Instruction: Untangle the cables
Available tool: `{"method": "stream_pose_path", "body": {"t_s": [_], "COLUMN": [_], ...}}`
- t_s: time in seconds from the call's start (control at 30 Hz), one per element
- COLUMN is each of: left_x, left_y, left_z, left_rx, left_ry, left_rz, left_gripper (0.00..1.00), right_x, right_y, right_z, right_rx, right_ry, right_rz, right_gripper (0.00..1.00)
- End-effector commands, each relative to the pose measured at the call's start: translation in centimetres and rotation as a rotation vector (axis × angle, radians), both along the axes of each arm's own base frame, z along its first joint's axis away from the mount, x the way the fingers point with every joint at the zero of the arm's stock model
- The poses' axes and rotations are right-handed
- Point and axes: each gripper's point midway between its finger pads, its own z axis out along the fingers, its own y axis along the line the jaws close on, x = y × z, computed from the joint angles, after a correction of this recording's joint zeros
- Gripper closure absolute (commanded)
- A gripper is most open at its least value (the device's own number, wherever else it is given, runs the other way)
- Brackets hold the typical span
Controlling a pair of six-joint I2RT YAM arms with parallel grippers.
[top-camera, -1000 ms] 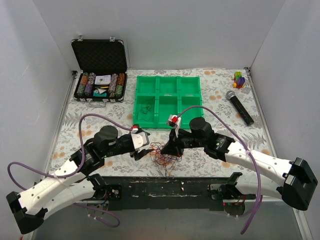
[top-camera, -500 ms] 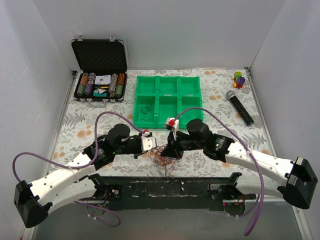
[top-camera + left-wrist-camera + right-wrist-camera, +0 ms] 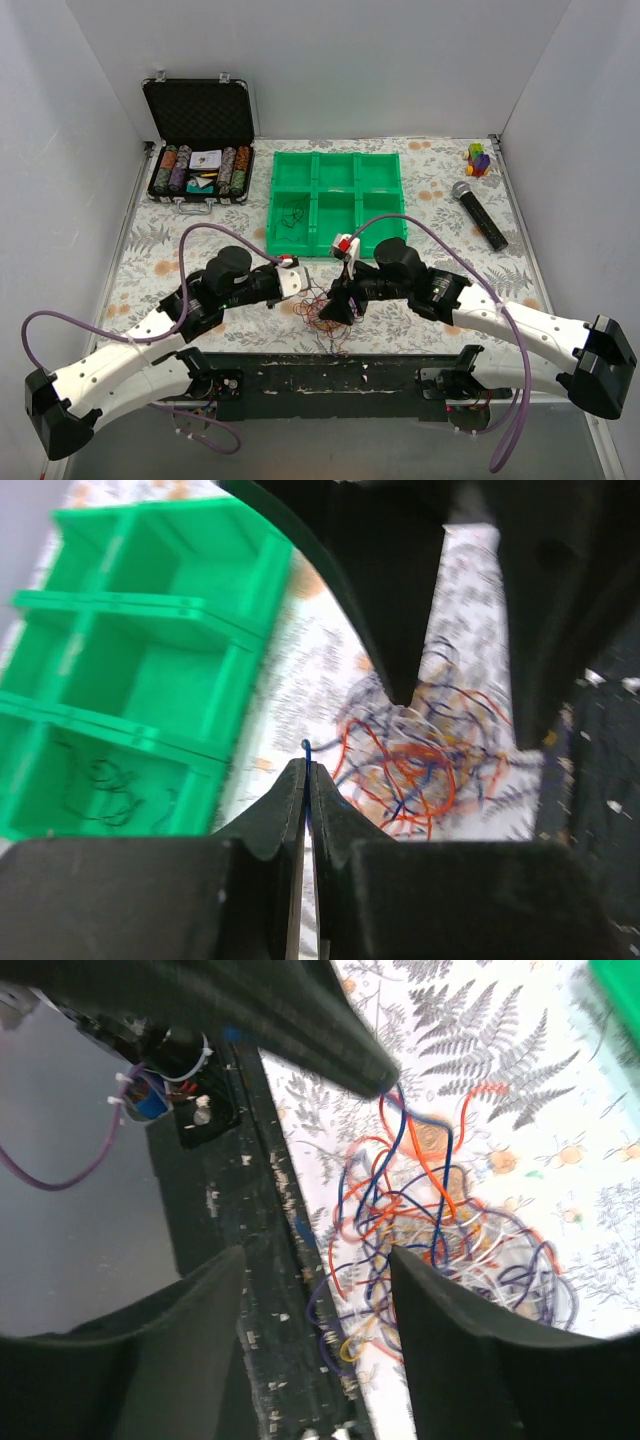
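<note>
The cables (image 3: 326, 318) lie as a tangle of orange, red, blue and purple loops near the table's front edge, between the two grippers. My left gripper (image 3: 305, 286) sits at the tangle's upper left. In the left wrist view it (image 3: 305, 772) is shut on a blue cable (image 3: 306, 748) whose end pokes out above the tips. The rest of the tangle (image 3: 425, 765) lies beyond them. My right gripper (image 3: 336, 306) hangs over the tangle; in its wrist view it (image 3: 315, 1285) is open, with the cables (image 3: 440, 1230) spread under and beside its right finger.
A green compartment tray (image 3: 337, 165) stands behind the tangle, with a dark cable (image 3: 292, 217) in its near-left cell. An open case of poker chips (image 3: 200, 140) is at the back left. A microphone (image 3: 478, 213) and a small coloured toy (image 3: 479, 158) are at the right. A black base plate (image 3: 340, 375) runs along the front edge.
My left gripper moved right to the tangle and shut on a blue cable. My right gripper, shut a moment ago, has opened in place over the tangle.
</note>
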Motion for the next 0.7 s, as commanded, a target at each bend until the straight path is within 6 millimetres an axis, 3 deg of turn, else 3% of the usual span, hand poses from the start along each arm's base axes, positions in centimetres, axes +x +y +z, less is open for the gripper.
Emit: {"method": "stream_pose_path", "body": {"t_s": [0.0,0.07,0.2,0.37,0.5,0.67], "left_x": [4.3,4.7,4.4,4.6,4.4,4.3], "left_y": [0.5,0.5,0.2,0.7,1.3,2.3], "left_z": [7.9,9.4,12.1,14.0,15.1,18.0], "left_rx": [-0.117,-0.124,-0.165,-0.179,-0.182,-0.193], "left_ry": [-0.193,-0.207,-0.231,-0.241,-0.253,-0.305], "left_rz": [0.188,0.2,0.179,0.21,0.22,0.24], "left_gripper": [1.0,1.0,1.0,1.0,1.0,1.0], "right_x": [0.8,1.1,1.6,2.6,3.8,3.2], "right_y": [0.4,0.3,0.1,-0.3,-0.5,-0.3], "right_z": [2.7,2.8,2.6,1.3,-1.4,-5.3], "right_rx": [0.069,0.067,0.059,0.052,0.015,-0.009], "right_ry": [-0.065,-0.071,-0.081,-0.094,-0.099,-0.04], "right_rz": [-0.034,-0.052,-0.079,-0.147,-0.207,-0.189], "right_gripper": [0.23,0.17,0.13,0.11,0.1,0.12]}}
